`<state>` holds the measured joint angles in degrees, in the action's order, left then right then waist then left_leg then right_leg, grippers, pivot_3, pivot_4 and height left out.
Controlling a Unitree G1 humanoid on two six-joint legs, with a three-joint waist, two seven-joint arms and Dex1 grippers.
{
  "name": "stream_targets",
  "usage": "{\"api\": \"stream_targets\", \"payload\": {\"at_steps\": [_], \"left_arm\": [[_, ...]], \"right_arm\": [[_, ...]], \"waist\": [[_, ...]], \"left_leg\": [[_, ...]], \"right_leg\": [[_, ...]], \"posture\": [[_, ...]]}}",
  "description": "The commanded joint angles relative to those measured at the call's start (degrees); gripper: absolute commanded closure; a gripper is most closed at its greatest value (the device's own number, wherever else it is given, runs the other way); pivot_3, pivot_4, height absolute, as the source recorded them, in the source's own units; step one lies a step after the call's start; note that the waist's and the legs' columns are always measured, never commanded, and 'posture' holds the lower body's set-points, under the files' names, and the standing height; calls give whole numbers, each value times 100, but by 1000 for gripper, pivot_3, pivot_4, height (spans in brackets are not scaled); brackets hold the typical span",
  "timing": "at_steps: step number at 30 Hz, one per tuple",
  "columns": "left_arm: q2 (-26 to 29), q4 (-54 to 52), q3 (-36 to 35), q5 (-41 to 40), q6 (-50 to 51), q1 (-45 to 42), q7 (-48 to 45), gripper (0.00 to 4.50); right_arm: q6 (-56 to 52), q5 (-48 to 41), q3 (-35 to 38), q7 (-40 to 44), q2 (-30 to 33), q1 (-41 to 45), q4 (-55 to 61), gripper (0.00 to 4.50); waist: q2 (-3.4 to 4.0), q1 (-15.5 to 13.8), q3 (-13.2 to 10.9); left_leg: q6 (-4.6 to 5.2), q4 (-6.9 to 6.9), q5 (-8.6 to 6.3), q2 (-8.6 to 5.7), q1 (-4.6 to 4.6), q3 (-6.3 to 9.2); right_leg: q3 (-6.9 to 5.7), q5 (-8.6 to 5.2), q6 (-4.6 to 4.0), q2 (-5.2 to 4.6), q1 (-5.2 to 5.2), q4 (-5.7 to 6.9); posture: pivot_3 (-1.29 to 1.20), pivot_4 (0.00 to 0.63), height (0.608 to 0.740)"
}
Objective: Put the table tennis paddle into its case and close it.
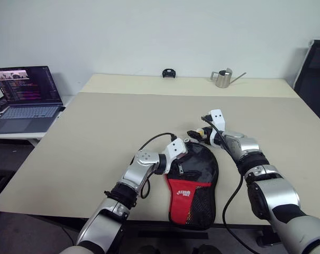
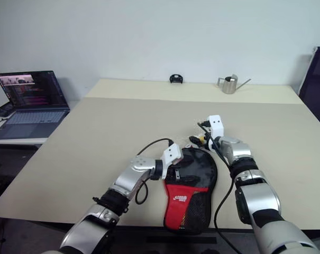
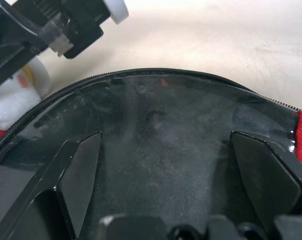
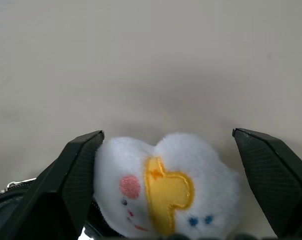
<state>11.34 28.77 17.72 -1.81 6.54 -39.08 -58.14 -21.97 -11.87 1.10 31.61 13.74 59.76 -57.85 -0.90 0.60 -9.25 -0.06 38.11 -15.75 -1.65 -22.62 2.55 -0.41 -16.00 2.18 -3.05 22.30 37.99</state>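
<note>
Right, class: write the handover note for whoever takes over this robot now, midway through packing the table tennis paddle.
Left gripper: open, over the round end of the case, holding nothing.
Right gripper: open, straddling the white plush charm at the case's zipper rim, not closed on it.
The case lies on the table near its front edge; the glossy black face inside the rim looks like the table tennis paddle, already in.
To do: close the zipper; how far it is shut I cannot tell.
</note>
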Motion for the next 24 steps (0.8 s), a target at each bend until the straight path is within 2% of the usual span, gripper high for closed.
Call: {"api": "stream_targets", "payload": {"at_steps": [1,3,4,5,7,12,16,19,24], "left_arm": [[9,-1,151,105,97,134,-30,17],[9,-12,155,107,105,140,-32,17],[3,-7,162,114,100,143,-26,0],[-1,-8,168,120,98,147,-21,0],[-11,4,174,127,89,146,-15,0],[-27,104,171,172,41,117,42,0],[-36,248,171,224,-28,89,107,0],[-51,311,192,241,-68,109,126,0],[-65,313,254,267,-84,203,135,0]], "right_arm": [[172,31,143,54,-20,203,-4,0],[172,31,162,53,-31,208,-16,0],[163,51,148,60,-35,194,-6,289],[155,67,137,67,-37,182,3,396],[103,99,85,122,-51,124,67,956],[-11,215,-23,227,-106,-22,259,2699],[-125,286,-143,360,-148,-158,514,3701],[-177,343,-191,390,-162,-256,697,3988],[-93,455,-168,247,-145,-321,827,4021]], "waist": [[1,2,1],[1,2,1],[1,2,1],[1,2,1],[2,3,1],[4,3,3],[10,2,6],[17,1,11],[19,0,12]], "left_leg": [[0,0,0,0,0,0],[0,0,0,0,0,0],[-1,0,0,0,0,0],[-1,0,1,0,0,0],[-1,0,1,0,0,0],[-1,0,1,0,0,0],[-1,1,1,0,1,0],[-1,1,1,-1,3,1],[-1,2,1,-1,7,1]], "right_leg": [[0,0,0,0,0,0],[0,0,0,0,0,0],[0,0,0,0,0,0],[0,0,0,0,0,0],[0,0,0,0,0,0],[0,0,0,0,0,1],[1,0,0,-1,-1,2],[0,0,0,-1,-3,3],[-1,0,0,-1,-5,7]], "posture": [[0,150,740],[0,150,740],[0,150,740],[0,150,740],[0,150,740],[0,150,740],[0,150,740],[0,150,740],[0,150,740]]}}
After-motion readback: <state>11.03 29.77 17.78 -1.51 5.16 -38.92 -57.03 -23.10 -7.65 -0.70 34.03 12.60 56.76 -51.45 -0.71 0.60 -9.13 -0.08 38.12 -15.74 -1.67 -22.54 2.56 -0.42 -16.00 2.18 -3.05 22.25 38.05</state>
